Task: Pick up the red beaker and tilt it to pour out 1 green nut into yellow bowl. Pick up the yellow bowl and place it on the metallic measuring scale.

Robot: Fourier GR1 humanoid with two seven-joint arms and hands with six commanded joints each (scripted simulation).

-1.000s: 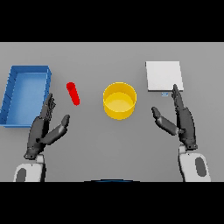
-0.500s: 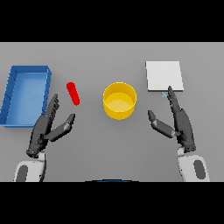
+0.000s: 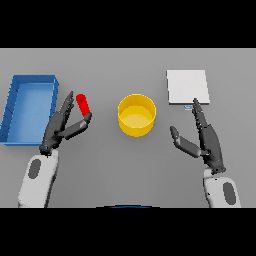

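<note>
Red beaker [image 3: 84, 105] stands upright on the grey table; your left hand [image 3: 61, 129], fingers relaxed, flanks it.

Desk [image 3: 125, 65]: plain grey surface filling the whole view.
Blue tray [image 3: 14, 107]: on the desk's left side, a rectangular open box with raised walls, its long side running away from the robot.
Red beaker [image 3: 83, 104]: stands upright on the desk just right of the blue tray, between the tray and the yellow bowl.
Yellow bowl [image 3: 136, 115]: stands upright near the middle of the desk, round, mouth up, apart from the beaker and the scale.
Scale [image 3: 187, 86]: flat, pale square plate on the desk's right side, farther back than the bowl, with a small mark at its near edge.
</note>
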